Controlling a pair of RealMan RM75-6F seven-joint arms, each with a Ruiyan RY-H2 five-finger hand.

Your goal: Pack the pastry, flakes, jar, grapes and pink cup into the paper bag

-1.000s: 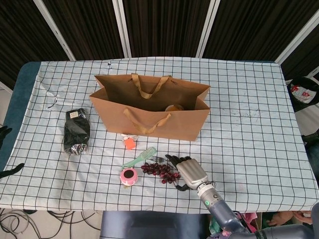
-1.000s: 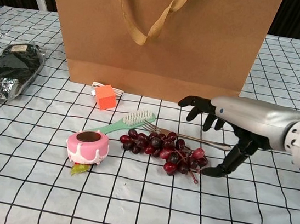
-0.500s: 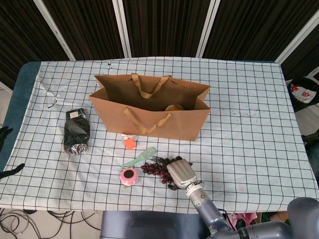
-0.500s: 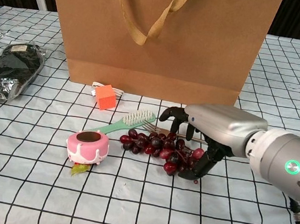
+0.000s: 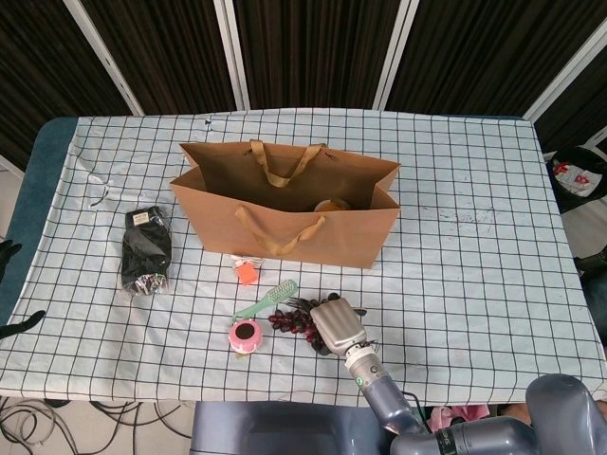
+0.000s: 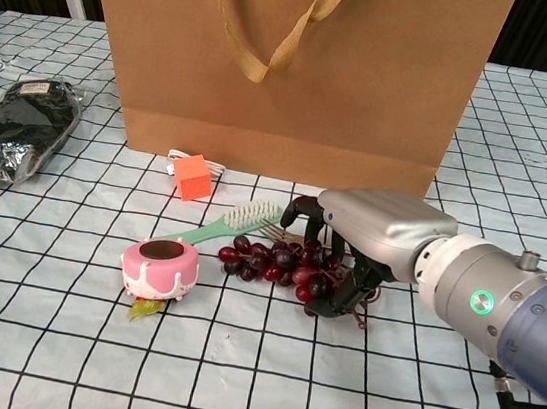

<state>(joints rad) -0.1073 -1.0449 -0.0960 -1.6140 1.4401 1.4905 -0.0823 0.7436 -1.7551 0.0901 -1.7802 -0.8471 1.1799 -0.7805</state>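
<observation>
From the head view, my right hand (image 5: 338, 324) sits over the grapes (image 5: 289, 320) near the table's front edge, in front of the paper bag (image 5: 285, 216); the pink cup (image 5: 246, 336) lies just left of them. From the chest view, my fingers (image 6: 305, 209) curl around the bunch's right end, thumb beneath, closing on it. My left hand shows only at the left edge of the head view.

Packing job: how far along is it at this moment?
One round item already sits inside the paper bag; what it is I cannot tell. The right hand is closing over the grapes, not yet lifted. The pink cup and the dark packet are on the table.
</observation>
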